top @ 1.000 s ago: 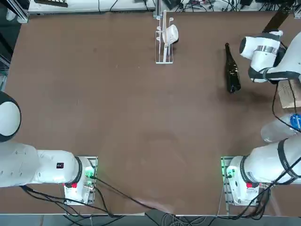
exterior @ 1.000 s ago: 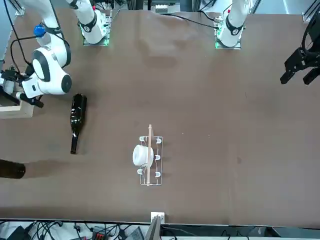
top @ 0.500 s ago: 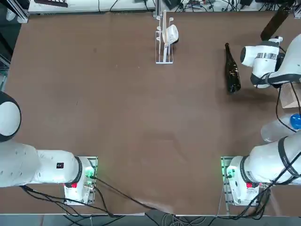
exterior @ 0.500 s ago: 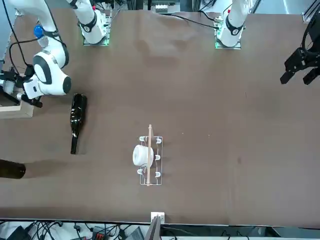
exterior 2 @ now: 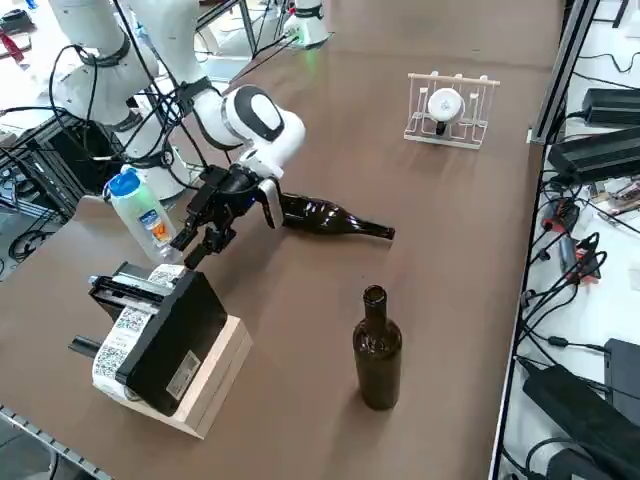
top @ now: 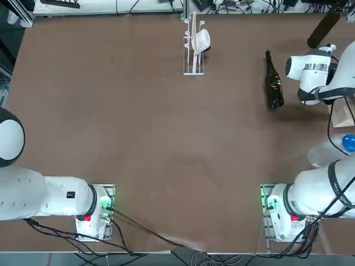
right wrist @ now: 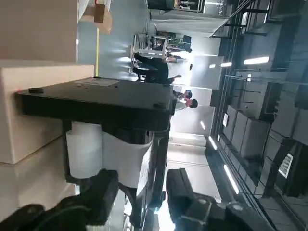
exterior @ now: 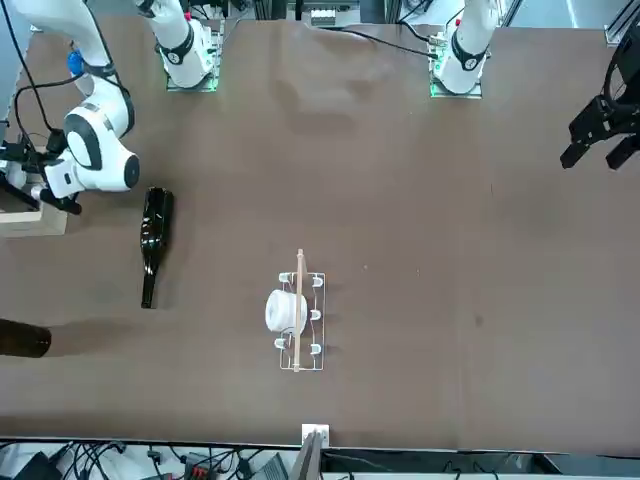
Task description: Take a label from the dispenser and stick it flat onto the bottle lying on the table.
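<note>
"What's the bottle [top: 274, 87] doing on my feed?"
"Lying on its side, dark and glossy, slim neck pointing away from my bases."
"And the dispenser [exterior 2: 178, 335]?"
"Black, boxy, upright, to the bottle's right from where I drive. The label [exterior 2: 122, 345] strip (white, code-printed) drapes down its front."

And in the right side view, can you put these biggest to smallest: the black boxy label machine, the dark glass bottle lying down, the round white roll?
1. Black label machine
2. Dark bottle
3. White roll

The robot's right hand is open near the machine.
</note>
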Available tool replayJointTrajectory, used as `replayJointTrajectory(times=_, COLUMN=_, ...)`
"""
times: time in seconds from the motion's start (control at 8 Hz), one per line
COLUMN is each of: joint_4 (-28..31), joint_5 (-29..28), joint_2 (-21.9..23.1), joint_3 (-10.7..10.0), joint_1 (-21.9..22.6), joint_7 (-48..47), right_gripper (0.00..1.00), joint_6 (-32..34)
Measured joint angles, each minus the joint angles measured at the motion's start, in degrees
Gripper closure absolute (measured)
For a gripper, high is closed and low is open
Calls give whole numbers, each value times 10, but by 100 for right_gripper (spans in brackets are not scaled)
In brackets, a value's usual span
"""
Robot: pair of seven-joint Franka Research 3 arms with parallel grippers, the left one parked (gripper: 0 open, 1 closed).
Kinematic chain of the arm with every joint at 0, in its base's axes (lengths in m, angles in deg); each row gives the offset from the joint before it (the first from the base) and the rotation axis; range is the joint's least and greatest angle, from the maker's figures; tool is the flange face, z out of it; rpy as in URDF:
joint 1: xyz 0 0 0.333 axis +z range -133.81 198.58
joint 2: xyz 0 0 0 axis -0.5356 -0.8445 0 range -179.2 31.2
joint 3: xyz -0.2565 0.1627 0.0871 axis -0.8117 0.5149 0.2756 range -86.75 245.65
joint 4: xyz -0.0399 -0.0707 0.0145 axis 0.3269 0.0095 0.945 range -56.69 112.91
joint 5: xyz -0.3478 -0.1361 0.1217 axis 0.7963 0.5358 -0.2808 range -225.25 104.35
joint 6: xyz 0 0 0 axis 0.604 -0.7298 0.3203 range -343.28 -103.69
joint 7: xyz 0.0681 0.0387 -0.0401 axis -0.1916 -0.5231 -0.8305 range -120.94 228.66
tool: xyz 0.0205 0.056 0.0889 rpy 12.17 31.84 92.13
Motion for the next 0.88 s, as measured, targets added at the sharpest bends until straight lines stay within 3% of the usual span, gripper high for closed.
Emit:
replayJointTrajectory(times=0.5, joint_4=0, joint_5=25, joint_2=-7, joint_3=0, joint_1=-18, joint_7=0, right_gripper=44, joint_6=0)
replayJointTrajectory(times=0.88, joint_4=0, joint_5=25, joint_2=-8, joint_3=0, joint_1=-19, joint_7=0, right_gripper=54, joint_6=0)
